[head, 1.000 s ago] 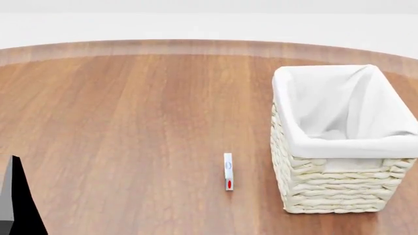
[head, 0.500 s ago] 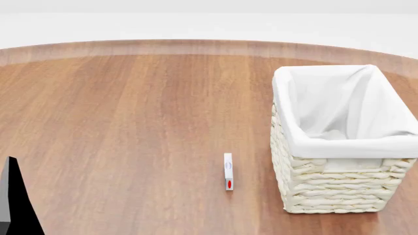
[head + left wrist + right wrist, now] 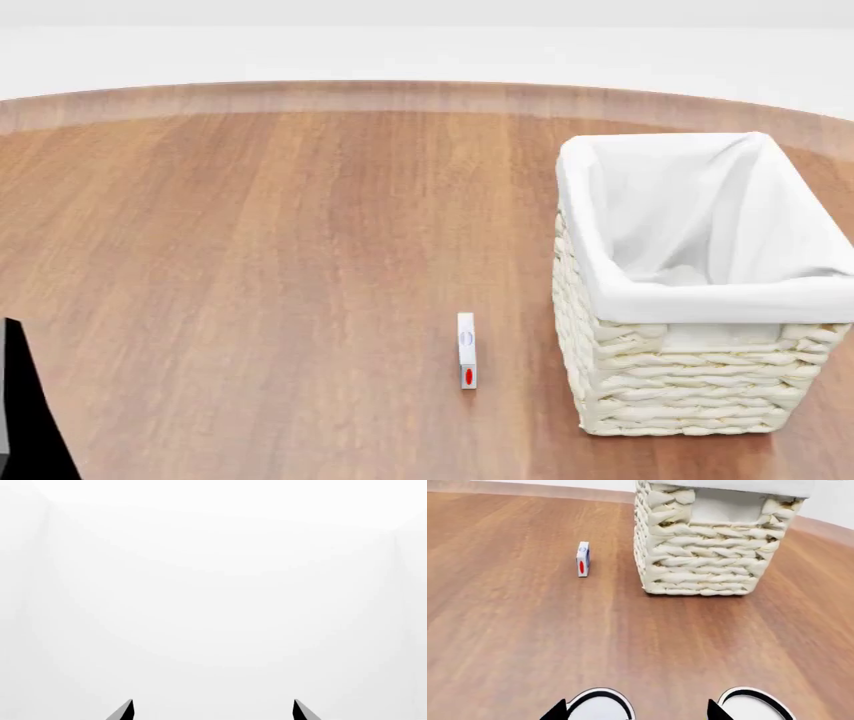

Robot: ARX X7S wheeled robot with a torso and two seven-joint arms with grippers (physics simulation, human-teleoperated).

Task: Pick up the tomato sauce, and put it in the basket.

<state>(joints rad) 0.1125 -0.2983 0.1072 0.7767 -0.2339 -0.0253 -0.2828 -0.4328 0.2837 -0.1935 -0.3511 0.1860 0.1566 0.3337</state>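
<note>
The tomato sauce can is not in any view. The cream wicker basket [image 3: 694, 380] with a white cloth liner stands at the right of the wooden table, and it shows in the right wrist view [image 3: 707, 555] too. My left gripper [image 3: 213, 711] is open and empty, with only blank white before it. Its fingertips [image 3: 127, 711] stand wide apart. My right gripper [image 3: 635, 711] is open and empty, low over the table, some way short of the basket. In the head view only a dark part of my left arm [image 3: 27, 420] shows, at the lower left corner.
A small thin white box [image 3: 466, 350] with a red and a blue mark stands on edge just left of the basket; it also shows in the right wrist view [image 3: 582, 559]. The round table's far edge [image 3: 400, 95] curves along the back. Two white rounded shapes [image 3: 600, 707] with black rims lie under my right gripper.
The dark part of my left arm has moved slightly further left in the head view. The basket and the small box have not moved.
</note>
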